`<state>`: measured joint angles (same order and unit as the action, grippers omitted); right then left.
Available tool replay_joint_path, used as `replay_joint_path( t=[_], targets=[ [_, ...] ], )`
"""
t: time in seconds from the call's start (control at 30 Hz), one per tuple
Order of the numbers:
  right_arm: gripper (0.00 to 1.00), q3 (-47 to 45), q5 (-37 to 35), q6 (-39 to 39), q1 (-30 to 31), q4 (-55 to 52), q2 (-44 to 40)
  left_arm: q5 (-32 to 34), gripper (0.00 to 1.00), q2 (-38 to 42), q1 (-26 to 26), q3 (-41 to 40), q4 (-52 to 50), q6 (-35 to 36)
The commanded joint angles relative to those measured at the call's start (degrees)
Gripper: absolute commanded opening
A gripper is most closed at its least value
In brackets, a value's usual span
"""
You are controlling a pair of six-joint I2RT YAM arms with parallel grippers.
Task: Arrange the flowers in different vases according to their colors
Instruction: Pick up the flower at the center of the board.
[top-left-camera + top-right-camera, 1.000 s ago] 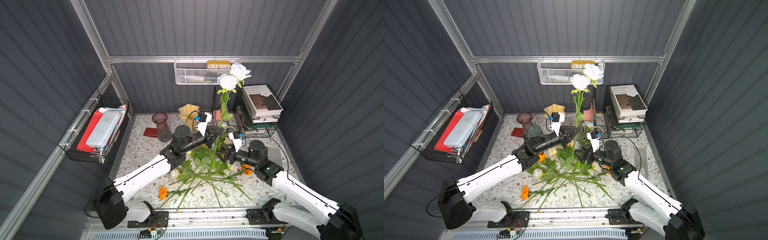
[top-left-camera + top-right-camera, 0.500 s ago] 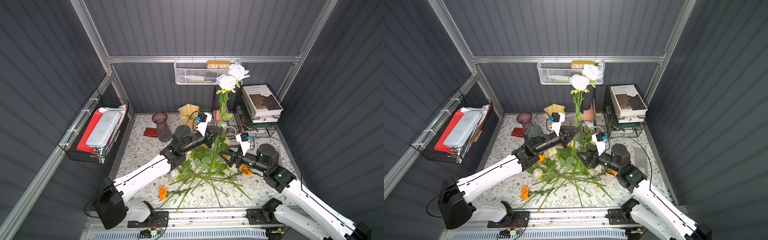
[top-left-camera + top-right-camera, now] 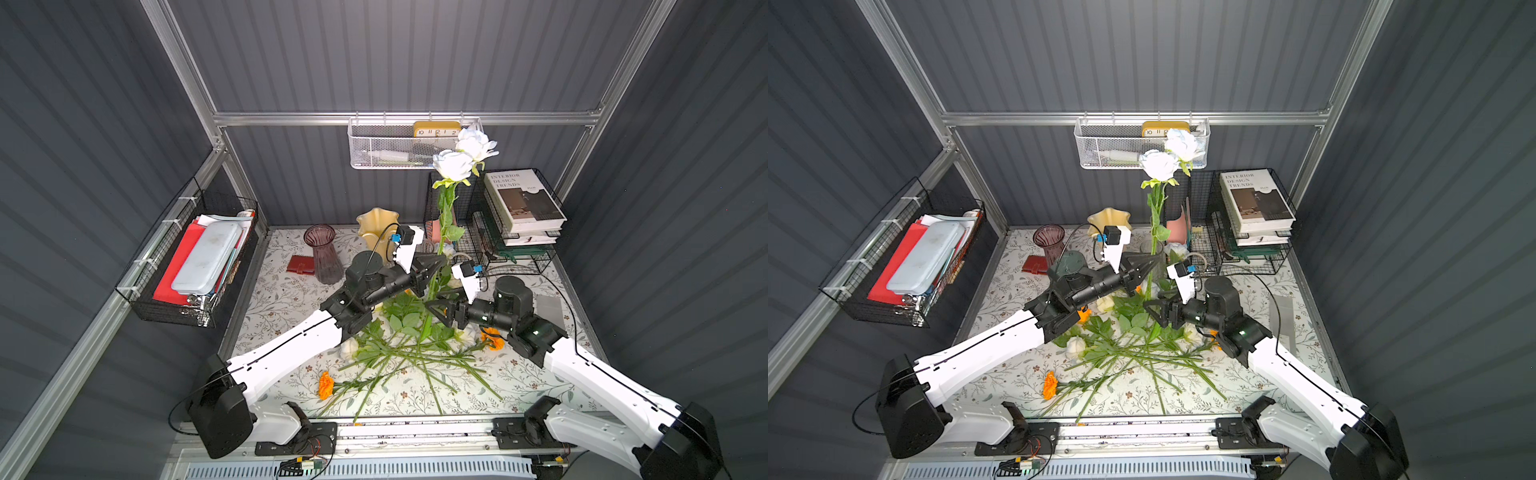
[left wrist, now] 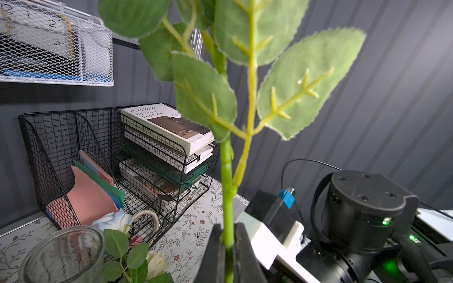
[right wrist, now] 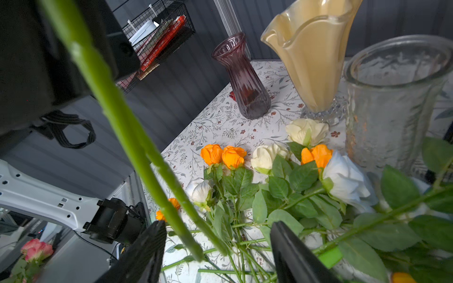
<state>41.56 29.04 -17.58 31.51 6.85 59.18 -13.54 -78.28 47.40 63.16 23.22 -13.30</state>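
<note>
Jaws on right gripper [image 5: 217, 227] have begun narrowing but stand apart around the lower stems of white roses [image 3: 453, 164], which left gripper [image 4: 228, 229] pinches upright over the flower pile [image 3: 409, 332], so a regrip toward clear vase [image 5: 392, 110] looks next.

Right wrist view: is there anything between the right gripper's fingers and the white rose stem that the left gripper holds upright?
Nothing visible does. The white rose stem runs bare into the gap of the open right gripper, close to one finger. The other flowers lie beyond it. The left gripper is shut on the stem.
</note>
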Motion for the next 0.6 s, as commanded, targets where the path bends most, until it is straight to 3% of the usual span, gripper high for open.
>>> replay_joint_path(
  t=[0.0,0.4,0.47,0.57],
  targets=[
    [0.62,1.4,0.0,0.1,0.2,2.1,0.5,0.3,0.09,1.4,0.4,0.9,0.3,1.3],
    [0.13,1.2,-0.4,-0.8,0.1,4.0,-0.2,0.5,0.11,1.2,0.4,0.9,-0.2,1.5],
    [0.03,1.2,-0.3,-0.5,0.2,3.5,-0.4,0.4,0.13,1.3,0.4,0.8,-0.9,1.8],
    [0.0,1.1,-1.3,-0.3,0.1,1.8,-1.5,0.6,0.24,1.6,0.3,0.9,-2.2,1.8]
  ],
)
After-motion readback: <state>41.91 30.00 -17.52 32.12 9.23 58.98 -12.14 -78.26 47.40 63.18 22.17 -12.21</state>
